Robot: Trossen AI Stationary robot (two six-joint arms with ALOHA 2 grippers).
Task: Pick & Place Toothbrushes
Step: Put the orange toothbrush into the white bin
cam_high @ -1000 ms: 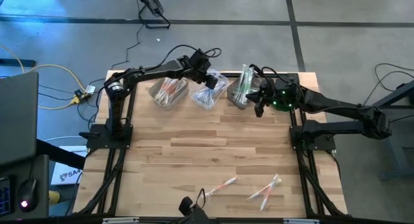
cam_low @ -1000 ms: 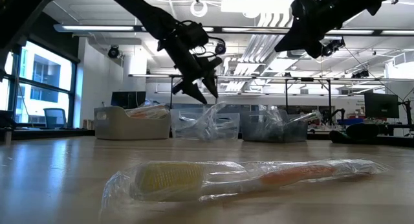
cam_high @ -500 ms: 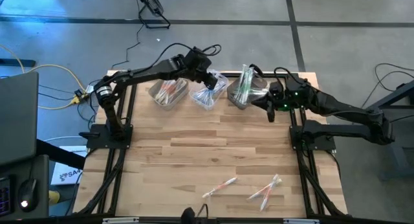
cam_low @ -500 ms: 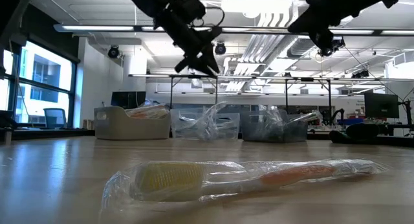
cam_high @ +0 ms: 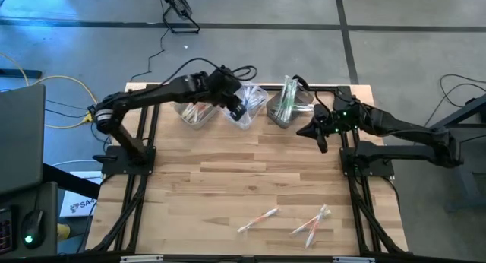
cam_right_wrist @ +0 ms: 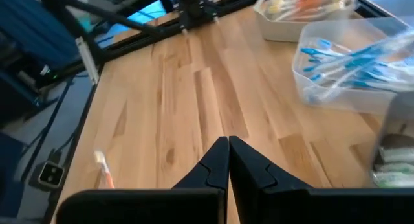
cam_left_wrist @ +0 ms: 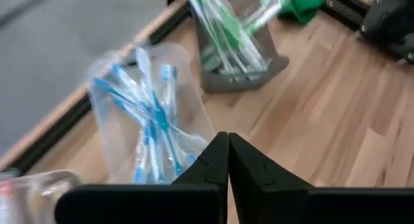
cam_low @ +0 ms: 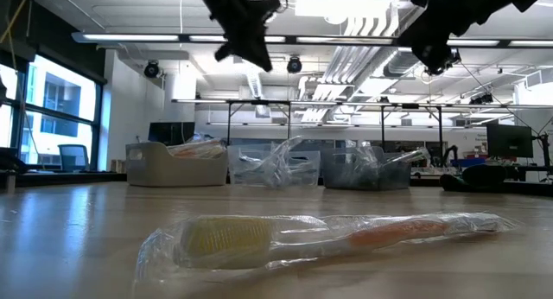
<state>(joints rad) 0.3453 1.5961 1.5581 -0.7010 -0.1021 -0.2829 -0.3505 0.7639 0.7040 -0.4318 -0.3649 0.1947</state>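
While the left gripper (cam_high: 237, 109) hung empty with fingers together high above the blue toothbrushes (cam_left_wrist: 150, 120), the right gripper (cam_high: 320, 136), pinched too, sat beside the green toothbrushes (cam_high: 284, 102).

We're looking down on an evenly lit bench (cam_high: 250, 179), shadows soft and faint, with a blue glow spilling across the floor at ten o'clock. At bench height, the ceiling lights (cam_low: 346, 3) blaze overhead at twelve o'clock and both arms read as dark silhouettes against them. The nearest wrapped toothbrush (cam_low: 328, 234) shows soft glare on its plastic and sits slightly out of focus. In the left wrist view we get motion blur over the blue toothbrushes (cam_left_wrist: 152, 114); the right wrist view smears toward its edges.
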